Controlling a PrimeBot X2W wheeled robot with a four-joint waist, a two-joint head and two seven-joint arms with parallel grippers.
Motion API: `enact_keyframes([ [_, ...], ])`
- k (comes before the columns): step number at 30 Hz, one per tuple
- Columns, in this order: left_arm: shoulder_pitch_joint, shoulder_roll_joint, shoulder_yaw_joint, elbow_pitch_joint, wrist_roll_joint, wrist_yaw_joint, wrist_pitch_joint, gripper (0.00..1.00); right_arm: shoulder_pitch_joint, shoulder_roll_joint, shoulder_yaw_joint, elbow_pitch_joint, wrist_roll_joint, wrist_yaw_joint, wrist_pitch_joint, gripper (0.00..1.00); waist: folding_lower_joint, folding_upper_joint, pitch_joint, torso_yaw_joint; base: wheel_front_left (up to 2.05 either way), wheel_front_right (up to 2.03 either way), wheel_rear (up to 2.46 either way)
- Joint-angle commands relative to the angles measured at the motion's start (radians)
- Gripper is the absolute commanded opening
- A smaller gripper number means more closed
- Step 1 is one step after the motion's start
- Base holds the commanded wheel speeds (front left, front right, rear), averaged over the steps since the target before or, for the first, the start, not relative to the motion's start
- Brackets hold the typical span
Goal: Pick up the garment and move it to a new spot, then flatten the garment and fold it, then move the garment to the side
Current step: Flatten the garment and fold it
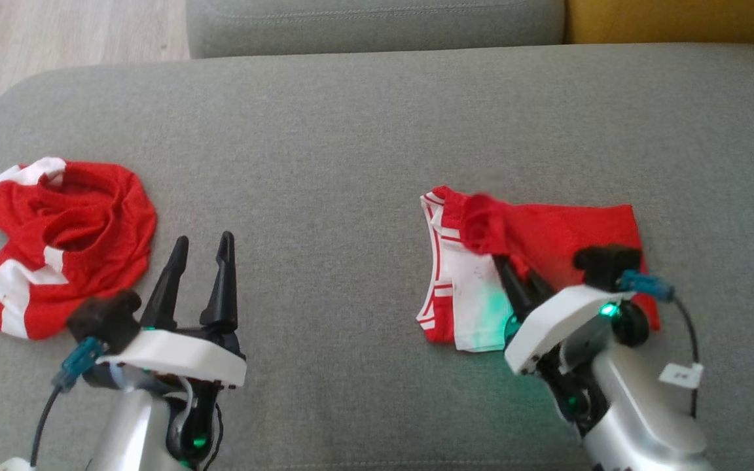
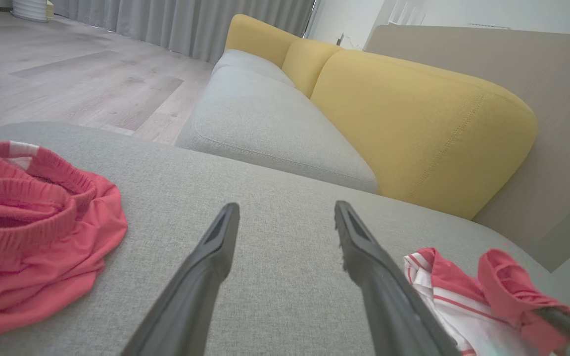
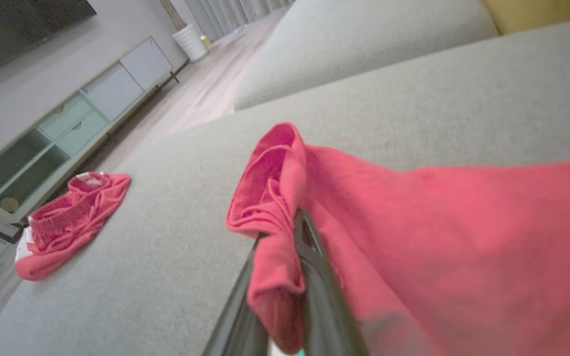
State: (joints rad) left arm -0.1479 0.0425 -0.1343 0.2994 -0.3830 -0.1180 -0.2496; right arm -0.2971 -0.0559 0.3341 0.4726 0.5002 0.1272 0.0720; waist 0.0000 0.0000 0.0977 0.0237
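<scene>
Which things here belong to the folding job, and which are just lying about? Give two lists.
In the job: red-and-white garment; right gripper, shut on it; grey cushion beneath.
Lying about: crumpled red garment at left, untouched; yellow cushions; open left gripper, holding nothing.

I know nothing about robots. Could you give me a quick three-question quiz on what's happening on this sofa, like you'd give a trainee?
1. True or false: the left gripper is holding a piece of cloth.
2. What is the right gripper pinching? A) a turned-over edge of the red-and-white garment; B) a towel; C) nothing at all.
3. Fill in the blank: the crumpled red garment lies on the grey seat on the robot's ____ side.

Key: 1 false, its fingers are spread apart over bare fabric; 2 A; 3 left.
</scene>
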Motion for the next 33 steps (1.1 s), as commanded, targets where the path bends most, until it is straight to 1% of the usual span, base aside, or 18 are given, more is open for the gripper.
enact_keyframes([
  [1, -0.032, 0.008, 0.022, -0.027, -0.006, 0.004, -0.012, 1.0, -0.041, 0.006, 0.027, -0.014, 0.001, 0.003, -0.021, 1.0, 0.0, 0.0, 0.005, 0.005, 0.0, 0.0, 0.0],
  [4, -0.033, 0.008, 0.024, -0.024, -0.008, 0.007, -0.012, 1.0, -0.054, 0.006, 0.068, 0.004, 0.052, 0.003, -0.041, 1.0, 0.0, 0.0, 0.01, 0.008, 0.0, 0.0, 0.0],
  [7, -0.026, 0.008, 0.023, -0.012, -0.007, 0.008, -0.012, 1.0, -0.063, 0.006, 0.127, -0.02, 0.116, 0.003, -0.034, 1.0, 0.0, 0.0, 0.011, 0.0, 0.0, 0.0, 0.0],
  [10, -0.019, 0.008, 0.02, -0.009, -0.01, 0.009, -0.012, 1.0, -0.072, 0.006, 0.144, -0.047, 0.129, 0.003, -0.018, 1.0, 0.0, 0.0, 0.006, -0.012, 0.0, 0.0, 0.0],
  [12, -0.018, 0.008, 0.019, -0.01, -0.018, 0.013, -0.012, 1.0, -0.081, 0.006, 0.126, -0.063, 0.112, 0.003, -0.012, 1.0, 0.0, 0.0, 0.0, -0.022, 0.0, 0.0, 0.0],
  [14, -0.017, 0.008, 0.015, -0.015, -0.025, 0.014, -0.012, 1.0, -0.094, 0.006, 0.082, -0.075, 0.067, 0.003, -0.006, 1.0, 0.0, 0.0, -0.007, -0.033, 0.0, 0.0, 0.0],
  [15, -0.017, 0.008, 0.015, -0.015, -0.025, 0.014, -0.012, 1.0, -0.094, 0.006, 0.082, -0.075, 0.067, 0.003, -0.006, 1.0, 0.0, 0.0, -0.007, -0.033, 0.0, 0.0, 0.0],
  [19, -0.02, 0.008, 0.012, -0.034, -0.032, 0.018, -0.012, 1.0, -0.118, -0.002, -0.034, -0.11, -0.07, 0.003, 0.007, 1.0, 0.0, 0.0, -0.021, -0.055, 0.0, 0.0, 0.0],
  [21, -0.022, 0.008, 0.01, -0.05, -0.02, 0.021, -0.012, 1.0, -0.119, -0.038, -0.047, -0.15, -0.124, 0.003, 0.005, 1.0, 0.0, 0.0, -0.027, -0.064, 0.0, 0.0, 0.0],
  [23, -0.022, 0.008, 0.003, -0.069, 0.016, 0.023, -0.012, 1.0, -0.106, -0.088, -0.062, -0.181, -0.147, 0.003, 0.0, 1.0, 0.0, 0.0, -0.03, -0.073, 0.0, 0.0, 0.0],
  [25, -0.02, 0.008, -0.002, -0.088, 0.006, 0.027, -0.012, 1.0, -0.089, -0.148, -0.083, -0.203, -0.182, 0.003, -0.024, 1.0, 0.0, 0.0, -0.032, -0.078, 0.0, 0.0, 0.0],
  [29, -0.015, 0.008, 0.002, -0.127, -0.018, 0.045, -0.012, 1.0, -0.036, -0.231, -0.123, -0.24, -0.234, 0.003, -0.107, 1.0, 0.0, 0.0, -0.036, -0.09, 0.0, 0.0, 0.0],
  [31, -0.007, 0.008, -0.004, -0.142, -0.016, 0.051, -0.012, 1.0, 0.0, -0.236, -0.168, -0.239, -0.232, 0.003, -0.15, 1.0, 0.0, 0.0, -0.035, -0.094, 0.0, 0.0, 0.0],
  [33, 0.006, 0.008, -0.016, -0.153, 0.007, 0.053, -0.012, 1.0, 0.036, -0.24, -0.199, -0.238, -0.256, 0.003, -0.194, 1.0, 0.0, 0.0, -0.035, -0.097, 0.0, 0.0, 0.0],
])
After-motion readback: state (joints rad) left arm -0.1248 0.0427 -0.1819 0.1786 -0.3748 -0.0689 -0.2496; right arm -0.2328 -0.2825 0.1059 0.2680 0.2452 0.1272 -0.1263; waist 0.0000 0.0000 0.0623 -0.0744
